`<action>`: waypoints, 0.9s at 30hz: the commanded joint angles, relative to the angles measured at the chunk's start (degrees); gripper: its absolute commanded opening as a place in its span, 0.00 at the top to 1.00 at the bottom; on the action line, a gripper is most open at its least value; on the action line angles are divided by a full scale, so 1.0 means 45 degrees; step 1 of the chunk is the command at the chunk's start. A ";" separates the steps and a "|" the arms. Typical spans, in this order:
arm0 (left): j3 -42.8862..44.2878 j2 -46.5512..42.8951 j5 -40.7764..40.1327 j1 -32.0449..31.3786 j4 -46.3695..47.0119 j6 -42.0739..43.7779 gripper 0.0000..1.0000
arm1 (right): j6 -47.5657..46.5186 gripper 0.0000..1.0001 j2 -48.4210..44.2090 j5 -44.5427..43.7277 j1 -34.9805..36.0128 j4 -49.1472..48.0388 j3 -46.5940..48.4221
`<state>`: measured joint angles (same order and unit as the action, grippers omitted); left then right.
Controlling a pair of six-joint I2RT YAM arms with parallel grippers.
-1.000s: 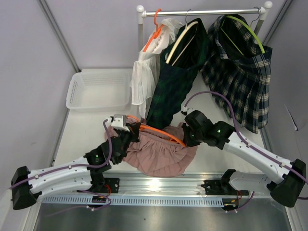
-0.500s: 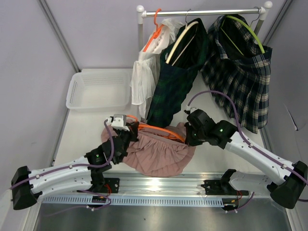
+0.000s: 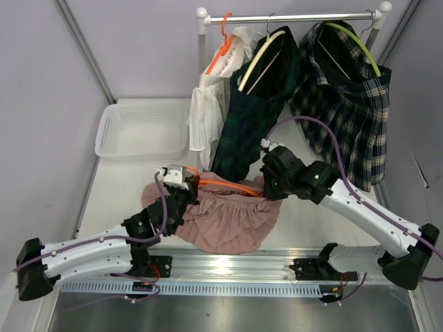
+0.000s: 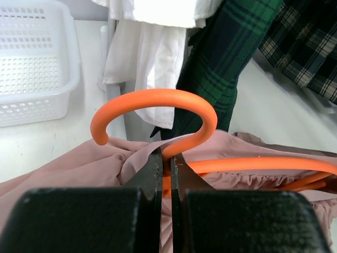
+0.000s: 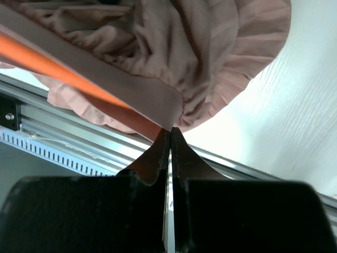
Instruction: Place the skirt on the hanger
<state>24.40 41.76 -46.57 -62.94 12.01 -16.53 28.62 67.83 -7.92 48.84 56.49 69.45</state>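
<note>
A pleated pink skirt (image 3: pixel 228 223) hangs bunched between my two arms, just above the table's near edge. An orange hanger (image 3: pixel 226 185) runs through its top. My left gripper (image 3: pixel 185 191) is shut on the hanger's neck, right under the curved hook (image 4: pixel 158 100), with pink fabric (image 4: pixel 79 163) beside the fingers. My right gripper (image 3: pixel 271 187) is shut on the skirt's waistband edge (image 5: pixel 158 100) at the skirt's right end. In the right wrist view the orange hanger bar (image 5: pixel 52 66) lies along that waistband, and the skirt (image 5: pixel 221 52) sags below.
Behind stands a clothes rail (image 3: pixel 291 17) carrying a white garment (image 3: pixel 206 104), a dark green plaid skirt (image 3: pixel 252 117) and a navy plaid skirt (image 3: pixel 346 117) on their own hangers. A white perforated basket (image 3: pixel 114 128) sits at the back left. An aluminium rail (image 3: pixel 228 266) borders the near edge.
My right gripper has risen and shifted back-left with the waistband, pulling the skirt's right side up along the hanger. The left gripper has hardly moved.
</note>
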 commanded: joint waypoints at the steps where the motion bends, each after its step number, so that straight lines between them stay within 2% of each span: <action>1: 0.1002 0.0309 -0.0434 -0.0309 -0.0150 0.1173 1.00 | 0.0182 1.00 0.0373 -0.1049 0.0688 0.0766 0.1498; 13: 0.3207 0.1228 0.0093 -0.1306 -0.0911 0.1975 1.00 | 0.0280 1.00 0.1585 -0.1930 0.1918 0.1684 0.4679; 20: 0.4439 0.1501 0.1224 -0.1639 -0.1887 0.1565 1.00 | 0.0378 1.00 0.2269 -0.2751 0.2720 0.2485 0.6692; 24: 0.5708 0.2496 0.1792 -0.1697 -0.2958 0.1273 1.00 | 0.0398 1.00 0.2504 -0.2926 0.3091 0.2739 0.7553; 27: 0.5924 0.2576 0.2358 -0.1717 -0.2748 0.0941 1.00 | 0.0417 1.00 0.2660 -0.2985 0.3403 0.2740 0.7944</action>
<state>48.05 53.04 -40.34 -69.84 -0.19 -10.57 29.56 79.22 -19.14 62.59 68.86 101.36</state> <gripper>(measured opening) 0.032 0.010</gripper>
